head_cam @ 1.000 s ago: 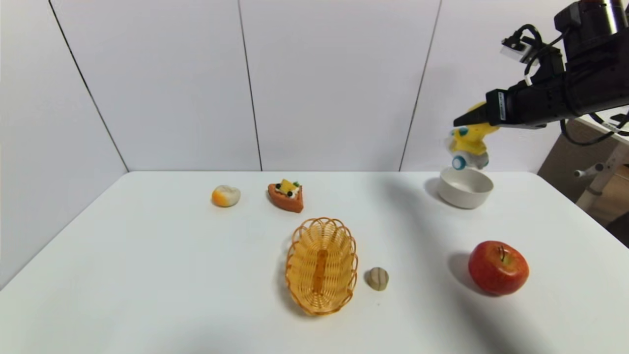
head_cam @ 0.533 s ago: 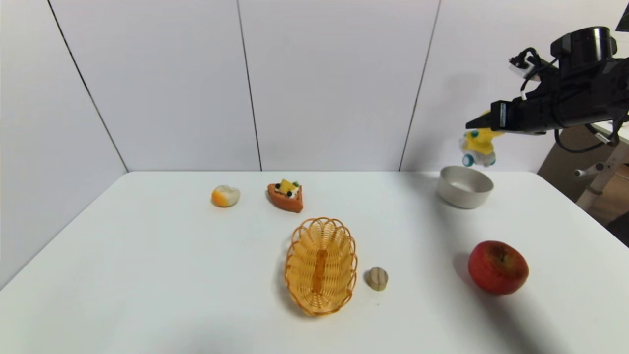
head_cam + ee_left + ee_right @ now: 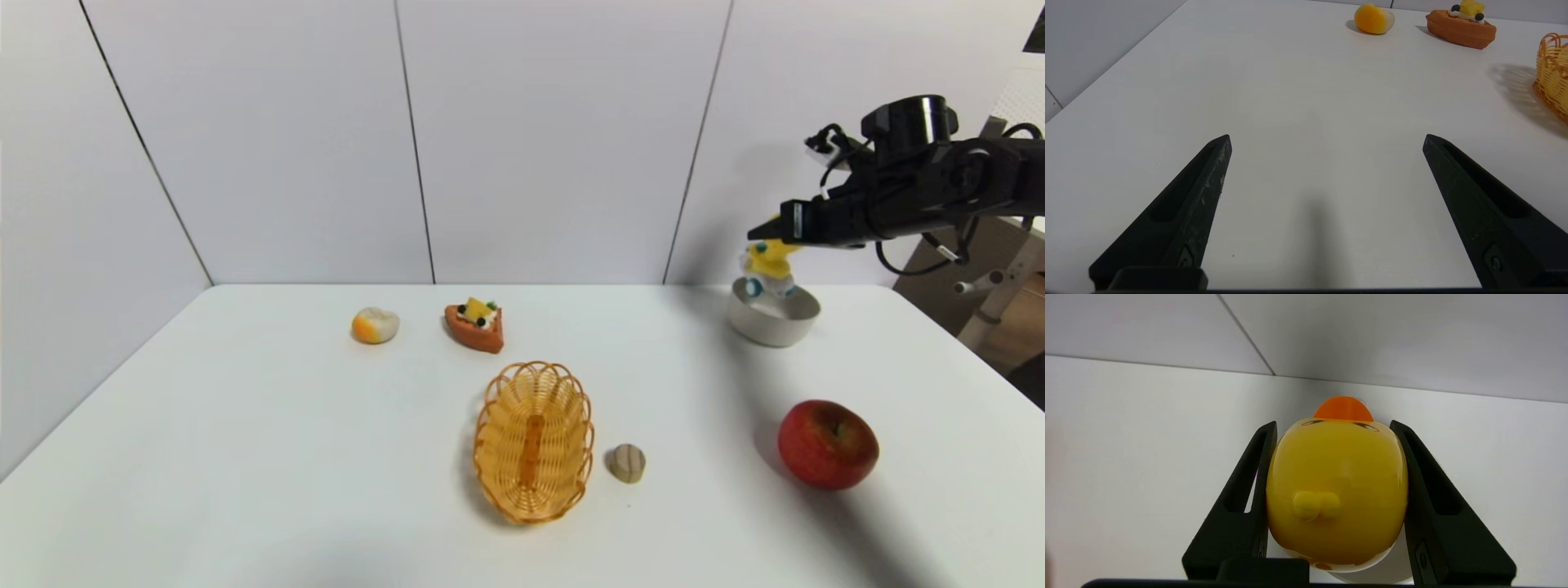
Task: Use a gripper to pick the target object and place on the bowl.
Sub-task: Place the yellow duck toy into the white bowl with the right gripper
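My right gripper [image 3: 775, 229] is shut on the head of the yellow duck toy [image 3: 766, 265], whose white car base with blue wheels hangs down to the rim of the off-white bowl [image 3: 772, 320] at the table's far right. In the right wrist view the duck's round yellow head [image 3: 1337, 490] fills the space between both fingers [image 3: 1241, 498], and the gripper [image 3: 1333, 426] presses it on both sides. My left gripper [image 3: 1327, 139] is open and empty, low over bare table at the near left, and does not show in the head view.
An oval orange woven basket [image 3: 535, 441] lies at the table's middle, with a small beige nut-like piece [image 3: 628, 462] beside it. A red apple [image 3: 827, 445] sits near right. An orange-white bun [image 3: 375, 325] and a toy cake slice [image 3: 476, 325] lie far left of centre.
My right gripper has moved farther back and down with the duck. The duck has dropped from above the bowl to the bowl's rim.
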Controlling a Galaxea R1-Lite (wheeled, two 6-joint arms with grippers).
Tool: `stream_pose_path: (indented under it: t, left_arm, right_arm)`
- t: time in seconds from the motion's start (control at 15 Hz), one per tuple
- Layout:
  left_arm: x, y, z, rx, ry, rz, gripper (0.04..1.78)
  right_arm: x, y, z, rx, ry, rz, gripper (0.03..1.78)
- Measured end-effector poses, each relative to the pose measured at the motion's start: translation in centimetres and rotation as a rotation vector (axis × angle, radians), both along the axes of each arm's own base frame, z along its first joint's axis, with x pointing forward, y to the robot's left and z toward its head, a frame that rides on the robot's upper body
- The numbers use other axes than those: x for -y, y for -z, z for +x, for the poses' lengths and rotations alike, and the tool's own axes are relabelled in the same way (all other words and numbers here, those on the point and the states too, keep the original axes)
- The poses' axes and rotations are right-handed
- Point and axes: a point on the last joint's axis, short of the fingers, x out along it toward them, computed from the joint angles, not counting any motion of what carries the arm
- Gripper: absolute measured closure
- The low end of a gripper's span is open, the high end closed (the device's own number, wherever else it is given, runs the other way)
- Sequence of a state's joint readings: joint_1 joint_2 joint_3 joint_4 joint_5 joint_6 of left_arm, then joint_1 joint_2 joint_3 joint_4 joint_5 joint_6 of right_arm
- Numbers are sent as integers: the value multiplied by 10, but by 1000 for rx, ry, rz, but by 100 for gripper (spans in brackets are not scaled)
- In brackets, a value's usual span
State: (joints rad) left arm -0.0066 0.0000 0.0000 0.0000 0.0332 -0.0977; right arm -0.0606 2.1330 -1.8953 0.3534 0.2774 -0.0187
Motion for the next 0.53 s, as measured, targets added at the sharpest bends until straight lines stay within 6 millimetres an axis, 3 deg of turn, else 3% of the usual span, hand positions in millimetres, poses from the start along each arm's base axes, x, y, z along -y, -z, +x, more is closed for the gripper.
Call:
stream_pose_path:
  t: [0.33, 0.53]
  left_arm:
    - [0, 0, 0, 0, -1, -1, 13]
    - [0, 0, 0, 0, 0, 0, 13]
  right_arm:
    - [4, 9, 4, -19, 9, 2, 93]
    - [5, 9, 5, -19, 17, 3, 73]
